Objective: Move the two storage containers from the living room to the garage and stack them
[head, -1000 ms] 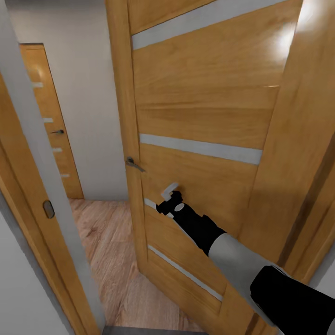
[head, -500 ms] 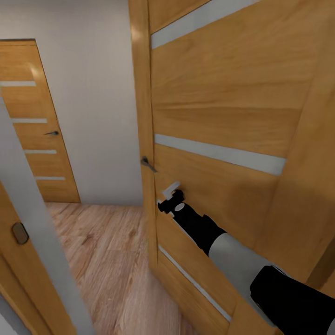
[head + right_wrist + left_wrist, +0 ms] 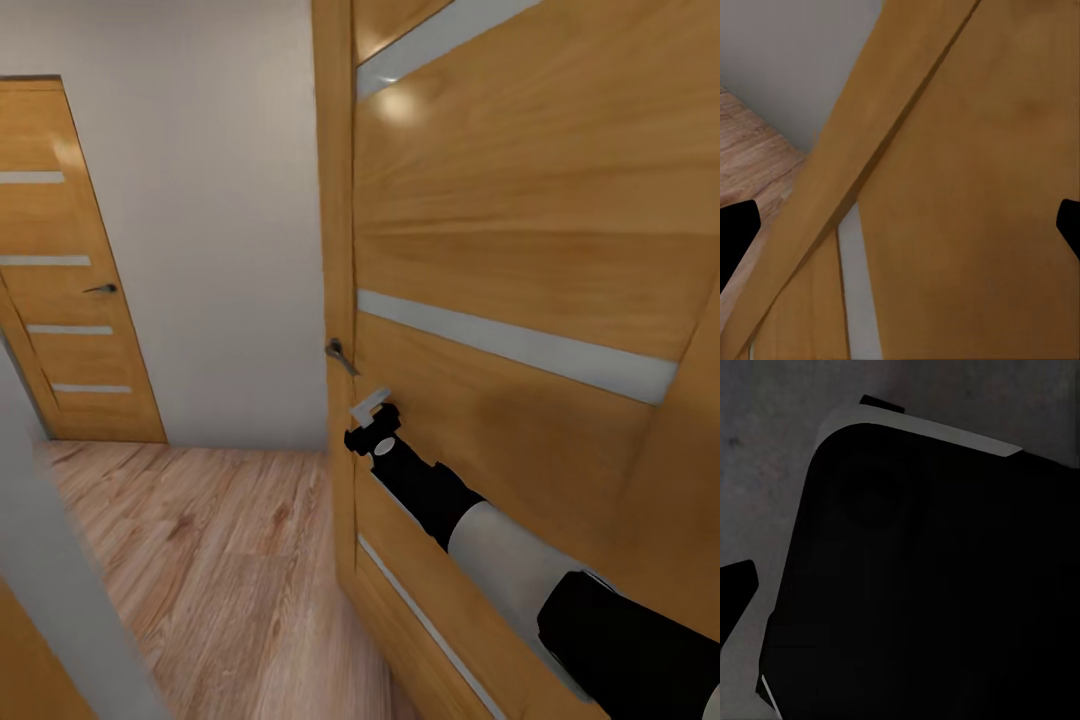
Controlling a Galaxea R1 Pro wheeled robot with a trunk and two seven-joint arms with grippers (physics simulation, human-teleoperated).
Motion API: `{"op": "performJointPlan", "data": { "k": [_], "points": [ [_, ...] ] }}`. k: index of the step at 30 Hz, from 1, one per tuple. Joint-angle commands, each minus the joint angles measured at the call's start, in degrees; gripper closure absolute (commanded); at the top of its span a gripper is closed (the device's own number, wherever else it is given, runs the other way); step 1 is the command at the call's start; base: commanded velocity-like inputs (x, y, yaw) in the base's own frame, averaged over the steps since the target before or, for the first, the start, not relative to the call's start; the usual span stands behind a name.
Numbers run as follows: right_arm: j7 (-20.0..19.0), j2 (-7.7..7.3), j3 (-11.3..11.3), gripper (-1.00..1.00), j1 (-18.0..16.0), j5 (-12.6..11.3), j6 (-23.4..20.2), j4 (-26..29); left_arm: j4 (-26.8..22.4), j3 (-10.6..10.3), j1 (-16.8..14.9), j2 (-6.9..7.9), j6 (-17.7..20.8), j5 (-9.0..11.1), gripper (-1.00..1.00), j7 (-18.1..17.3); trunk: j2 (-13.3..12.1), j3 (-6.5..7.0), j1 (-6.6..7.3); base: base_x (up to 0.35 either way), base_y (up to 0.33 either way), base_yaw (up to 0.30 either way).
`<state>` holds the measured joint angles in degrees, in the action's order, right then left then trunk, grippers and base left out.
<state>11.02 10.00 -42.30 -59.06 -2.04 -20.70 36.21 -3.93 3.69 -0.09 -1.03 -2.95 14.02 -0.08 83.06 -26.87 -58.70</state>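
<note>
Meanwhile, the right gripper (image 3: 368,412) is held in front of the open wooden door (image 3: 520,260), fingers spread and grasping nothing, no storage container is seen, and the door could be lost and swing back if contact slips near its handle (image 3: 340,355).

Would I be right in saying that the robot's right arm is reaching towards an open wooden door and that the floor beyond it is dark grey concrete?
Not quite: the head view shows the floor beyond the open wooden door is pale wood plank, not dark grey concrete. The right arm does reach towards that door.
</note>
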Motion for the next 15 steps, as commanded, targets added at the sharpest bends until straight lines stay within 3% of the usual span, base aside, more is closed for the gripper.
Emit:
{"op": "performJointPlan", "data": {
  "k": [1,15],
  "points": [
    [0.63,0.0,-0.2,-1.0,-0.09,0.36,-0.36,0.0,-0.03,0.35,0.0,-0.02,-0.13,0.08,-1.0,-0.01,0.02,-0.06,-0.02,0.225,0.0,0.0],
    [0.76,0.0,-0.24,-1.0,-0.09,0.02,0.02,-0.03,-0.03,0.35,0.0,-0.02,-0.13,0.06,-1.0,-0.01,0.02,-0.06,-0.02,0.216,0.0,0.0]
  ]
}}
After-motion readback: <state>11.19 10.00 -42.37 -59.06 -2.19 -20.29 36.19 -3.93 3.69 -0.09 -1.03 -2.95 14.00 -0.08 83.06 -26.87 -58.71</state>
